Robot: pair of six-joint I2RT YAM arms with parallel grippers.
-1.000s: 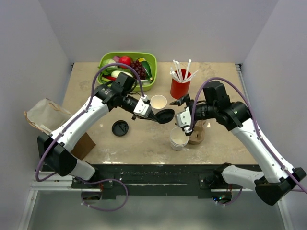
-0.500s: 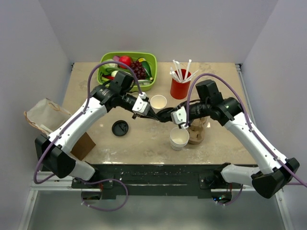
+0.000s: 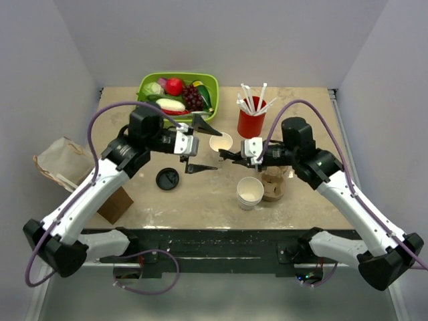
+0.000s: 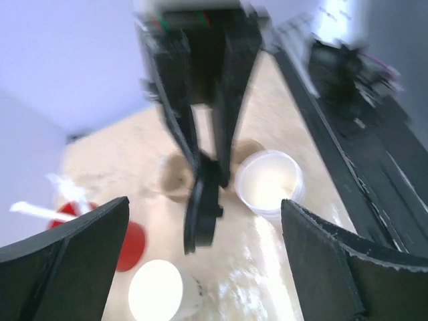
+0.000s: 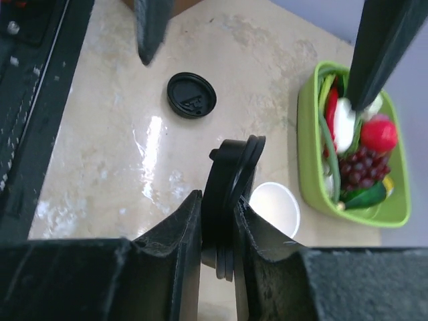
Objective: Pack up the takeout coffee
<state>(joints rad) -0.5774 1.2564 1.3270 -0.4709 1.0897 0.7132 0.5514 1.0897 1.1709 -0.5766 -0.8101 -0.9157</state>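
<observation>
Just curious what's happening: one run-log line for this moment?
left gripper: open, empty | right gripper: shut on black lid | single white cup: on table, lidless

Overhead wide — wrist cams close, face-to-face; both show right claw (image 5: 216, 200).

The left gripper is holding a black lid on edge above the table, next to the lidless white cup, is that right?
Not quite: the right gripper holds the black lid on edge above the table, next to the lidless white cup. The left gripper stands wide open, empty. The right wrist view shows it.
</observation>
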